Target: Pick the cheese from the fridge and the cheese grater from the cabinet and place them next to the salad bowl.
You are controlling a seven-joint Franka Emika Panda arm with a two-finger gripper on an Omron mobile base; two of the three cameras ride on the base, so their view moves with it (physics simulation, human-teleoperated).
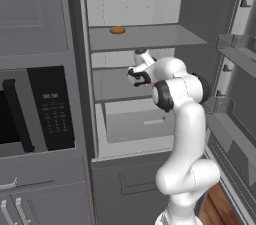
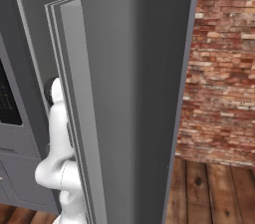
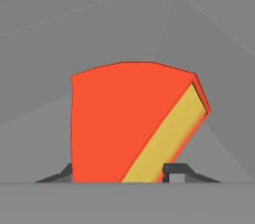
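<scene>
Nearby, brown food item [image 1: 117, 30] on fridge [image 1: 150, 36] top shelf; microwave [image 1: 35, 111] left.

Honestly, we can't see much of the gripper [image 3: 119, 175] in the hand view: its fingertips [image 3: 175, 172] barely poke up at the bottom edge, and the cheese [image 3: 124, 123] covers the gap, its lower part cut off there, so we can't tell if they touch it. In the left base view the arm's own hand hides the cheese almost entirely. In the right base view the fridge [image 2: 124, 93] door blocks the interior and most of the arm.
</scene>
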